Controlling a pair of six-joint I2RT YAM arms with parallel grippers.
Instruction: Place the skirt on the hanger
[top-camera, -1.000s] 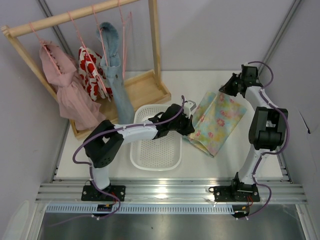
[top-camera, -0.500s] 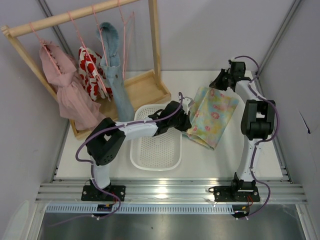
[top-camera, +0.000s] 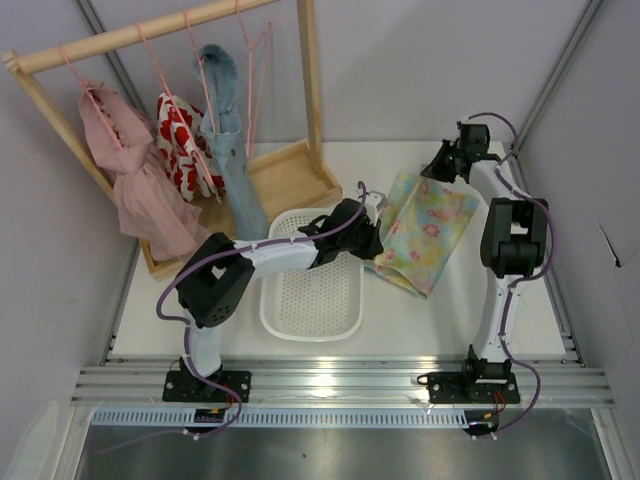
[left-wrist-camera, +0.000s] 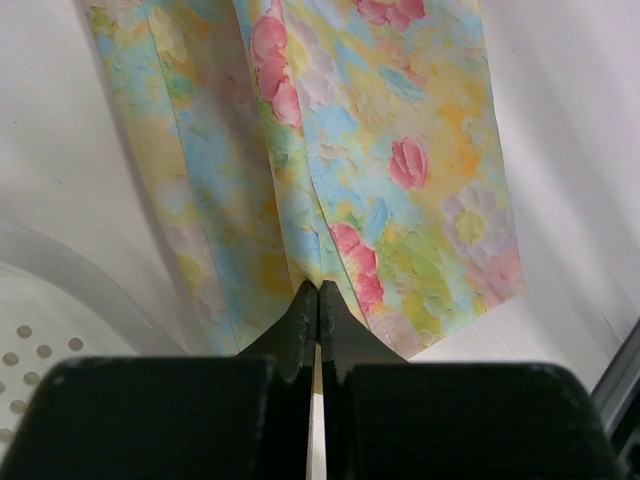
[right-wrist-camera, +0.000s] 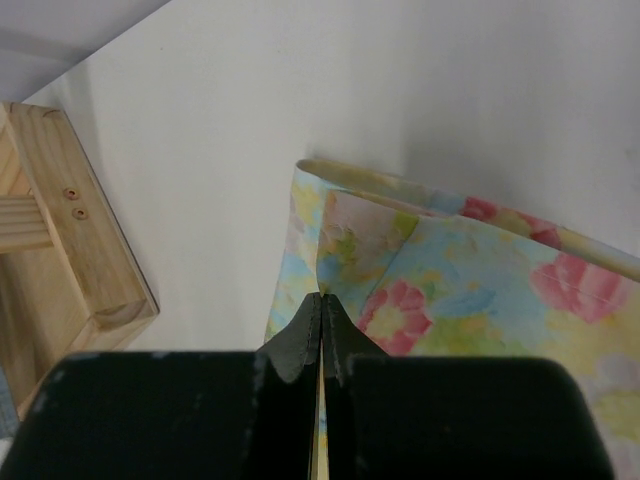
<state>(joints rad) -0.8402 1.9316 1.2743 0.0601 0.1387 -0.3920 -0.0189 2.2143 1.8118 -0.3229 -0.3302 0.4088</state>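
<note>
The skirt (top-camera: 428, 230), pale yellow and turquoise with pink flowers, lies spread on the white table, to the right of the basket. My left gripper (top-camera: 373, 243) is shut on its near-left edge; in the left wrist view the closed tips (left-wrist-camera: 318, 287) pinch a fold of the skirt (left-wrist-camera: 390, 170). At the far corner my right gripper (top-camera: 434, 170) is shut on the cloth too, the tips (right-wrist-camera: 322, 297) gripping the skirt (right-wrist-camera: 480, 270) near its hem. An empty pink wire hanger (top-camera: 247, 100) hangs on the rack at the back left, apart from both grippers.
A white perforated basket (top-camera: 310, 322) sits under the left arm, its rim (left-wrist-camera: 40, 330) beside the skirt. The wooden rack (top-camera: 150, 30) holds a pink garment (top-camera: 135, 185), a red-and-white one (top-camera: 180, 140) and a denim one (top-camera: 230, 150). Its tray base (right-wrist-camera: 60, 230) lies left of the right gripper.
The right arm has swung left and back, pulling the skirt's far corner with it; the skirt has shifted slightly left. The left arm has barely moved.
</note>
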